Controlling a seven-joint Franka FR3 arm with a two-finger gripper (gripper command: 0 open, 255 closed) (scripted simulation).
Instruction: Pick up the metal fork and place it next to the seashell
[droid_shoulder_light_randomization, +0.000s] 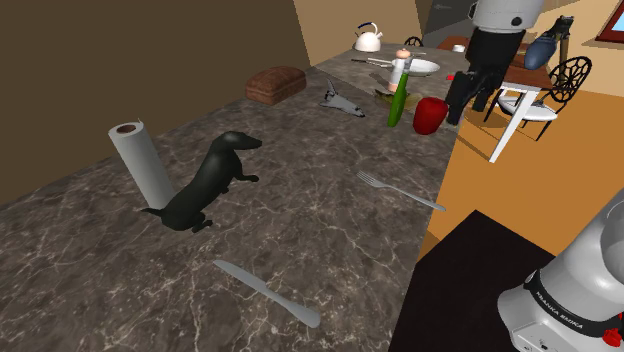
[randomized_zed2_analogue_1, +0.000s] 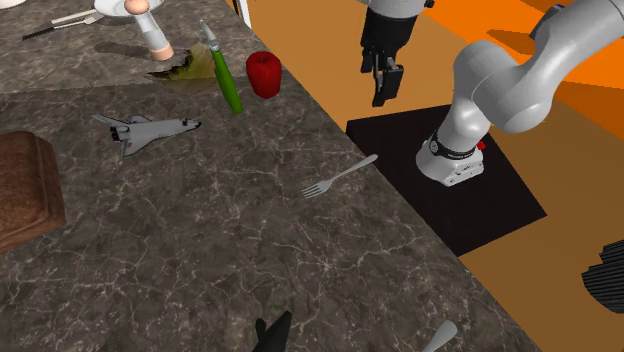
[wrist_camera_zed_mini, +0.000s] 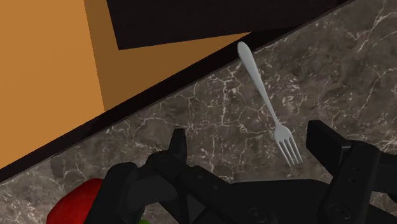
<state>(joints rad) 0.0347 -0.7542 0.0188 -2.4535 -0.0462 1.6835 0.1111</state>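
Logging pose. The arm (randomized_zed2_analogue_1: 505, 72) is standing up from its base, elbow arching high, and the forearm is angling down toward the long edge of the counter (randomized_zed2_analogue_1: 200, 250). The wrist is pointing almost straight down. The gripper (randomized_zed2_analogue_1: 383, 98) is hovering in the air near that edge, well above the counter top and touching nothing. In the wrist view I am reading both black fingers (wrist_camera_zed_mini: 177, 144) as standing wide apart, and they are not clasping anything. In the shoulder view the white base link is sitting at the lower right.

red fruit (wrist_camera_zed_mini: 76, 203): just beside the gripper (wrist_camera_zed_mini: 248, 132), partly hidden by its body, cropped at edge | knife (randomized_zed2_analogue_1: 440, 335): well apart from gripper, cropped at edge
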